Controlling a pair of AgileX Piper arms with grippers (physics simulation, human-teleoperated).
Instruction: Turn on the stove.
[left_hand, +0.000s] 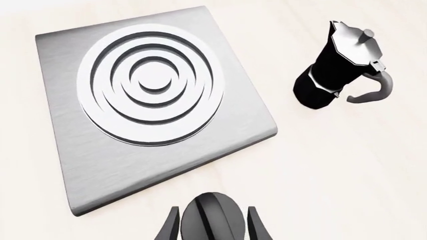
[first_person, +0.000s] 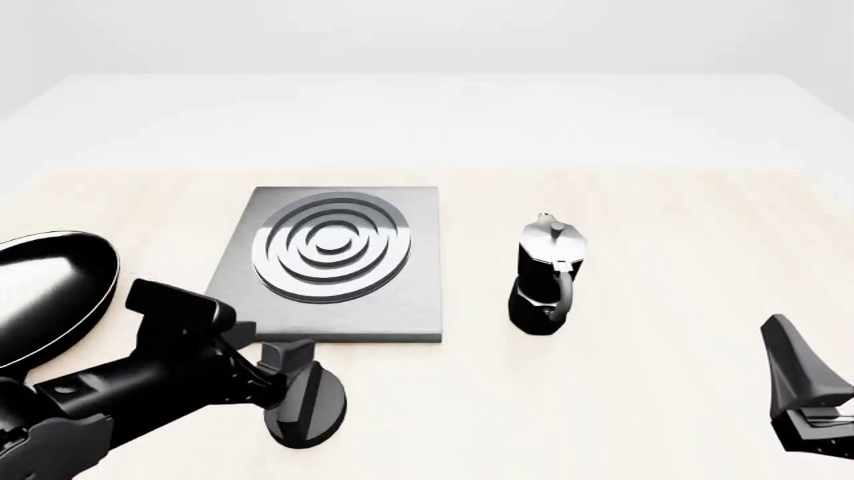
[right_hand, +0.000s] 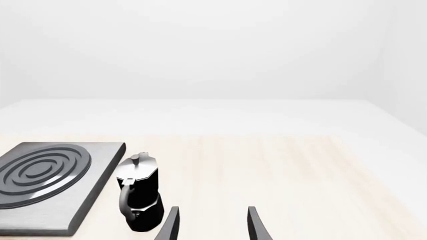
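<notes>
A: Where does the stove (first_person: 400, 300) lie?

B: On the pale wooden table (first_person: 654, 230), left of centre in the front view. It is a flat grey metal slab with raised oval rings on its top. Its black ridged knob (first_person: 306, 405) stands apart from the slab, on the table just in front of the slab's near edge, towards its left end.

A: And the left gripper (left_hand: 212, 226)?

B: The left arm enters from the lower left of the front view and ends at the knob. In the left wrist view the two fingers (left_hand: 170, 226) stand one on each side of the knob, which fills the space between them. Whether the pads press on it or only flank it, I cannot tell. The jaws are narrow, about the knob's width apart.

A: What else stands on the table?

B: A black and silver coffee pot (first_person: 545, 275) stands upright to the right of the stove, apart from it, its curved handle turned towards the near side. A glossy black frying pan (first_person: 47, 290) lies at the left edge of the front view, beside the left arm.

A: And the right gripper (right_hand: 212, 225)?

B: It hangs low at the right edge of the front view, well apart from the coffee pot. Its jaws are parted with nothing between them.
</notes>
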